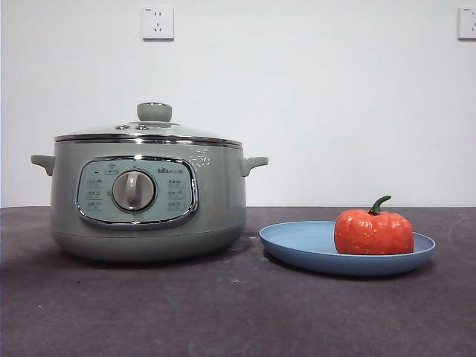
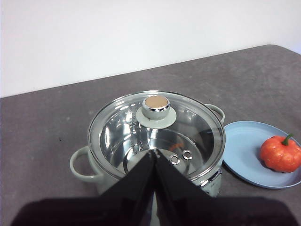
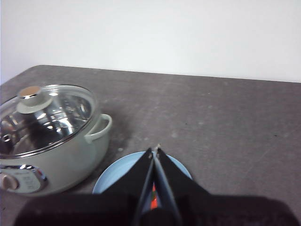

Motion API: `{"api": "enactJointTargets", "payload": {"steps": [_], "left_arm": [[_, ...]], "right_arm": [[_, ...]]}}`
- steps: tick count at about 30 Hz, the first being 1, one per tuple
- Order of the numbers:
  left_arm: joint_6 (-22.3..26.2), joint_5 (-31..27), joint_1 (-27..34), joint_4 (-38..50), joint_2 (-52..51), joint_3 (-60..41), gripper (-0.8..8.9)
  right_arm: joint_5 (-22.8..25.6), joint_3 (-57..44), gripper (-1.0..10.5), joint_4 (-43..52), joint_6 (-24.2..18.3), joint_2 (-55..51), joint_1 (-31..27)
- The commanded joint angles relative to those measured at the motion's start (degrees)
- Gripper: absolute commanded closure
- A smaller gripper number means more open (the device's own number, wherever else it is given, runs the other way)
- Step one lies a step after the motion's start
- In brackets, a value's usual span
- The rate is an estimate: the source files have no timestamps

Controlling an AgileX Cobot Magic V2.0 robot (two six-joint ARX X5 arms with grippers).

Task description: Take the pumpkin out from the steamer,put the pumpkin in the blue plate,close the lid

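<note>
Sitting on the blue plate (image 1: 297,249), toward its far-from-pot side, the pumpkin (image 1: 373,231) stands upright with its green stem curling up. The plate lies on the dark table (image 1: 223,312) just beside the steamer (image 1: 149,216), not touching it. The lid (image 1: 147,131) rests level on the steamer's chrome rim, knob up; through the glass the left wrist view shows a bare steel interior. The left gripper (image 2: 154,155) is held back on the near side of the steamer with its jaws pressed together, holding nothing. The right gripper (image 3: 154,151) is held back on the near side of the plate, jaws likewise together and empty. Neither arm shows in the front view.
</note>
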Motion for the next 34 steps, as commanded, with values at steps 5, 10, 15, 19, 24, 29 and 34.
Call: {"api": "enactJointTargets", "payload": {"steps": [5, 10, 15, 19, 24, 29, 34], "left_arm": [[-1.5, -0.1, 0.0, -4.9, 1.2, -0.2, 8.16], [-1.5, -0.1, 0.0, -6.3, 2.0, -0.2, 8.16], [3.3, -0.7, 0.0, -7.5, 0.5, -0.3, 8.16], [6.1, -1.6, 3.4, -7.5, -5.7, -1.5, 8.16], [5.9, -1.2, 12.3, 2.7, -14.0, -9.6, 8.16], [5.1, -0.6, 19.0, 14.8, -21.3, -23.5, 8.16], [2.7, 1.9, 21.1, 20.4, -25.7, -35.6, 8.16]], "right_arm": [[0.4, 0.0, 9.5, 0.4, 0.7, 0.0, -0.1], [0.3, 0.0, 9.5, 0.4, 0.7, 0.0, -0.1], [0.4, 0.0, 9.5, 0.4, 0.7, 0.0, -0.1], [0.3, 0.0, 9.5, 0.4, 0.7, 0.0, -0.1], [0.4, 0.0, 9.5, 0.4, 0.7, 0.0, -0.1], [0.3, 0.0, 9.5, 0.4, 0.7, 0.0, -0.1], [0.3, 0.0, 9.5, 0.4, 0.7, 0.0, -0.1]]}}
